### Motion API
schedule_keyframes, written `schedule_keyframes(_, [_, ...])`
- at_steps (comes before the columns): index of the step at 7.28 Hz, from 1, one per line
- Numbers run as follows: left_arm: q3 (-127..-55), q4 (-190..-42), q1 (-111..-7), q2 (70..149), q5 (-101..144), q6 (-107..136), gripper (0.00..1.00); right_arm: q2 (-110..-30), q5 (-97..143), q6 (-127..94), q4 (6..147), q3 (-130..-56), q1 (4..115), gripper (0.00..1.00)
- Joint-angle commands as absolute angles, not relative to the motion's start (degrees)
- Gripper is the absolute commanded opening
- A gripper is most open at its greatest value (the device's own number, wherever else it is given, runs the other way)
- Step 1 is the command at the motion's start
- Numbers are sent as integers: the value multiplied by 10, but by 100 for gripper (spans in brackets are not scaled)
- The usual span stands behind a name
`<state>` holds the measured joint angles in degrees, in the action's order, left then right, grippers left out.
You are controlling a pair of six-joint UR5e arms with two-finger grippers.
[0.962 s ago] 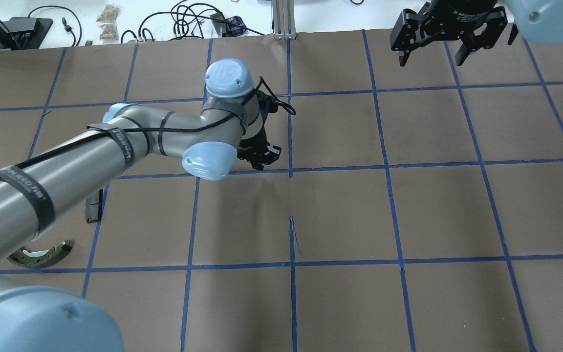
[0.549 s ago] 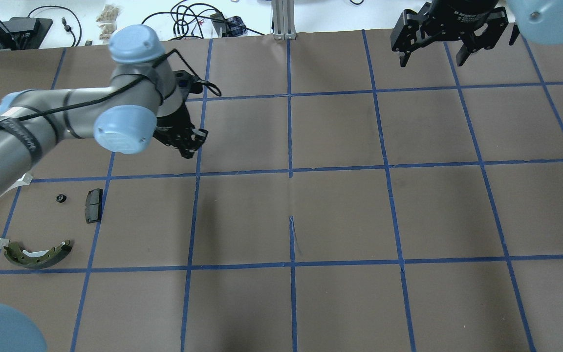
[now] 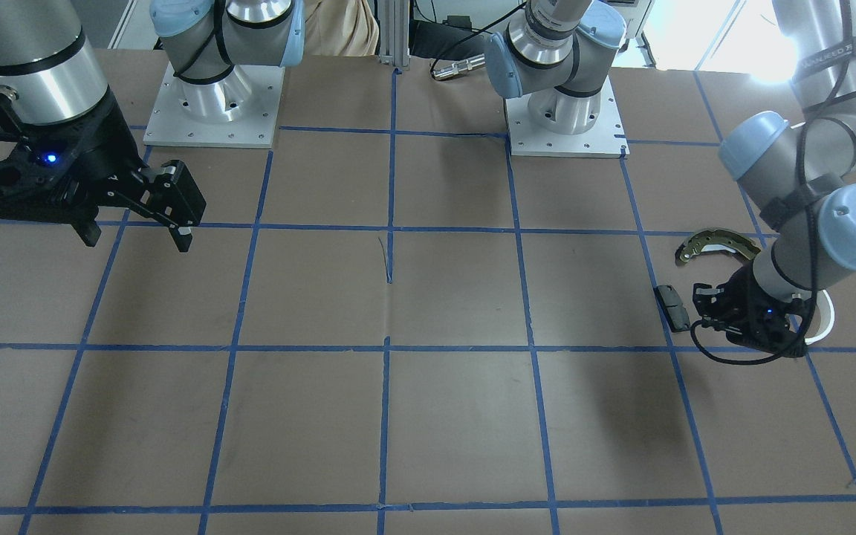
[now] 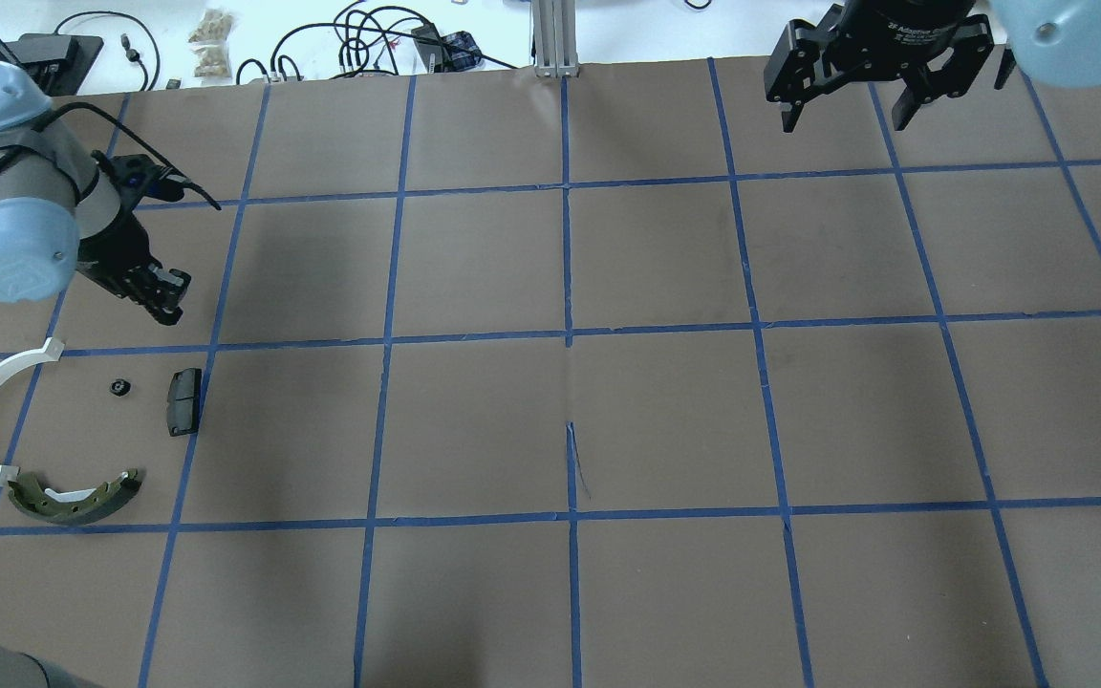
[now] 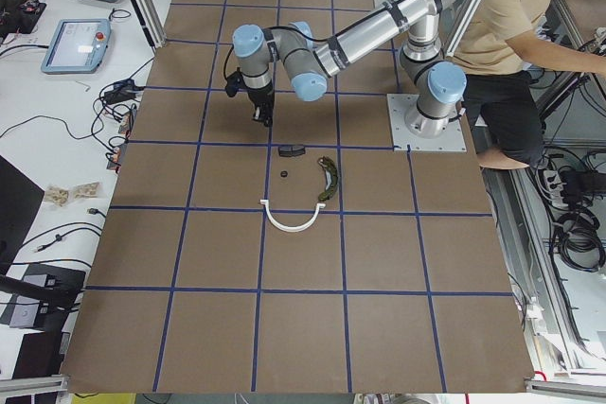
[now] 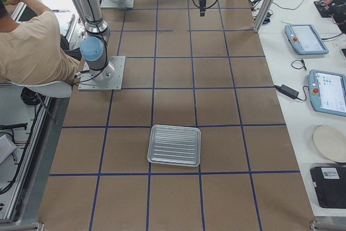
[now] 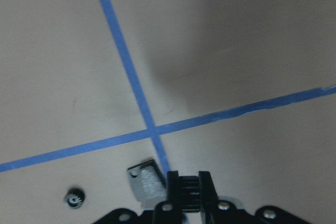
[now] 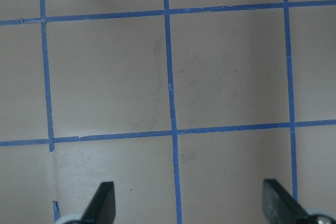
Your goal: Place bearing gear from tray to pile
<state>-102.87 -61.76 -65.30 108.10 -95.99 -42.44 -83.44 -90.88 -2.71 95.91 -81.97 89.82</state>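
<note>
The left pincer (image 4: 166,304) pinches the bearing gear (image 7: 189,186) near the black pad (image 4: 184,401); right pincer (image 8: 189,192) spread

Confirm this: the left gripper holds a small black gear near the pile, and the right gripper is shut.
Not quite. The right gripper is open, its jaws wide apart, as the right wrist-mounted view shows. The rest holds: the left gripper holds a small black gear near the pile.

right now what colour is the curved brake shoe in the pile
Olive green; the brake shoe shows best in the overhead exterior view.
</note>
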Motion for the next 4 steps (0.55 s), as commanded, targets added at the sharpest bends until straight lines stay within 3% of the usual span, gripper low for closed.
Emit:
schedule_keyframes(1, [-1069,-527,-601,1106,-927,-491,0,-834,-909,-26,961,-820,898,100])
schedule_keyframes(3, [-1098,-496,-594,1107,-922,-492,0,-834,-909,-25,961,-820,897,100])
schedule_keyframes(4, [-1107,-498,-587,1107,-918,-493,17,-833,-910,-25,962,-820,897,100])
